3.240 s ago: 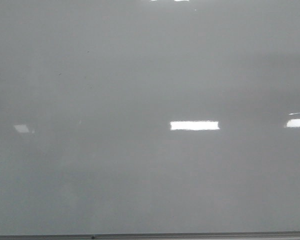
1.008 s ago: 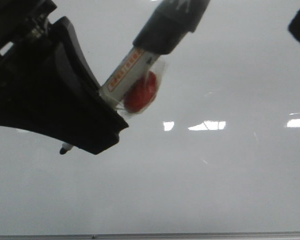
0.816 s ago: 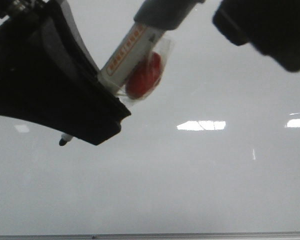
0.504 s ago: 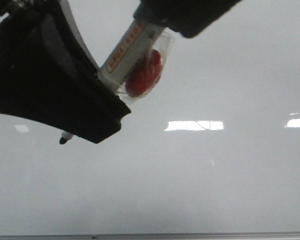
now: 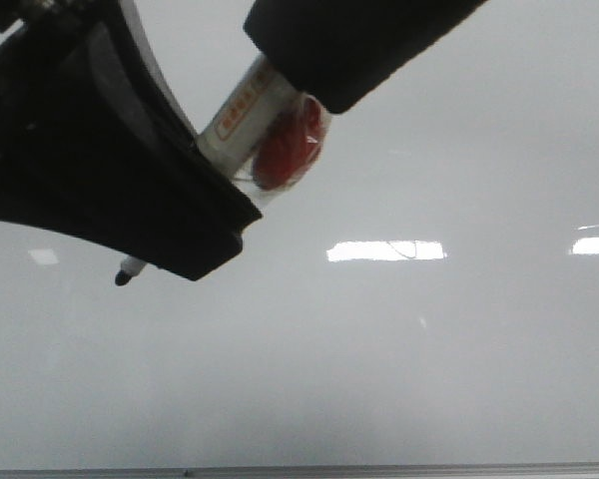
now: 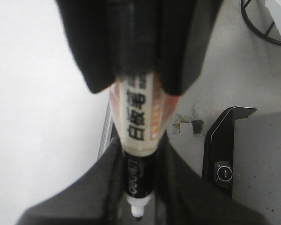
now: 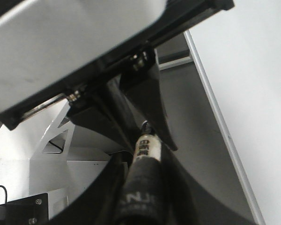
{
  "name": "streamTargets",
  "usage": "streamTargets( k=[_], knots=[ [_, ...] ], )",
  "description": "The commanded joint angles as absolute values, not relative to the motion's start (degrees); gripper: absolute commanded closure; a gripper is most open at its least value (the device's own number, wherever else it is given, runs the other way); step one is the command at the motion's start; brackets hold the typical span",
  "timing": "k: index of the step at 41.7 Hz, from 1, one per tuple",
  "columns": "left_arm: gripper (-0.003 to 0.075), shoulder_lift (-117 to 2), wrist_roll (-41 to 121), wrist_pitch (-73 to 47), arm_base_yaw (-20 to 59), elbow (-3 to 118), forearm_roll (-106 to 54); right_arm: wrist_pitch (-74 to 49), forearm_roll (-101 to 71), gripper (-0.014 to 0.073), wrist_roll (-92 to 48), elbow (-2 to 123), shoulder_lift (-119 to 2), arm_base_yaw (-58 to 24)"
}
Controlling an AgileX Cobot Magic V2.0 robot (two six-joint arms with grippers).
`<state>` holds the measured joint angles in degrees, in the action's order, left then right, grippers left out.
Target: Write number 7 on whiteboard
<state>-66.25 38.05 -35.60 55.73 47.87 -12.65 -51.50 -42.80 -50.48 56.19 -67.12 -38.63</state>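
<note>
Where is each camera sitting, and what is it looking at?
Front view: looks forward at the whiteboard; the left gripper and right gripper loom close, both on the marker.
Left wrist view: rides the left arm, looking along its fingers down the marker; the right gripper clamps the marker's far end.
Right wrist view: rides the right arm, looking past its fingers at the left gripper and the board's frame.
Shared: all three views show the marker held by both grippers.

Marker barrel carries black Chinese characters, reading 白板笔 in the left wrist view; remaining print illegible.
</note>
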Motion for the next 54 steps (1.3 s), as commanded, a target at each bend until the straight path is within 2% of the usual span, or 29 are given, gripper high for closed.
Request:
streamTargets(
  k=[1, 3, 10, 12, 17, 22, 34, 40, 48, 54],
  knots=[
    [0.0675, -64.77, 38.74, -31.82, 54.81, 49.72, -13.09, -50.46, -46.17, 0.0658, -50.88, 58.17, -66.10, -38.72],
    [0.0622, -64.77, 38.31, -32.20, 54.26, 49.72, -13.09, -50.28, -45.75, 0.0662, -51.03, 58.17, -66.10, -38.65],
    [0.0331, -63.39, 35.02, -37.75, 51.37, 49.72, -13.09, -48.57, -43.62, 0.0662, -51.03, 58.17, -66.10, -38.65],
    [0.0279, -62.02, 34.71, -39.49, 51.38, 49.72, -13.20, -47.46, -43.19, 0.0662, -51.03, 58.17, -66.10, -38.65],
    [0.0258, -57.06, 33.68, -41.56, 51.38, 49.72, -13.84, -44.65, -43.09, 0.0662, -51.03, 58.17, -66.10, -38.65],
    [0.0290, -49.86, 32.31, -43.67, 51.38, 49.21, -13.71, -42.28, -43.09, 0.0662, -51.03, 58.17, -66.10, -38.65],
    [0.0604, -33.23, 30.80, -46.10, 51.38, 43.83, -13.81, -41.20, -43.15, 0.0662, -51.03, 58.17, -66.10, -38.65],
    [0.0727, -28.77, 30.80, -47.77, 51.38, 42.80, -13.81, -41.43, -43.19, 0.0662, -51.03, 58.17, -66.10, -38.65],
    [0.0741, -27.80, 30.80, -48.34, 51.38, 42.80, -13.81, -40.53, -43.19, 0.0661, -50.96, 58.17, -66.10, -38.65],
    [0.0741, -27.80, 30.80, -48.24, 51.38, 42.80, -13.81, -29.87, -43.19, 0.0652, -48.13, 58.17, -67.32, -38.61]
  ],
)
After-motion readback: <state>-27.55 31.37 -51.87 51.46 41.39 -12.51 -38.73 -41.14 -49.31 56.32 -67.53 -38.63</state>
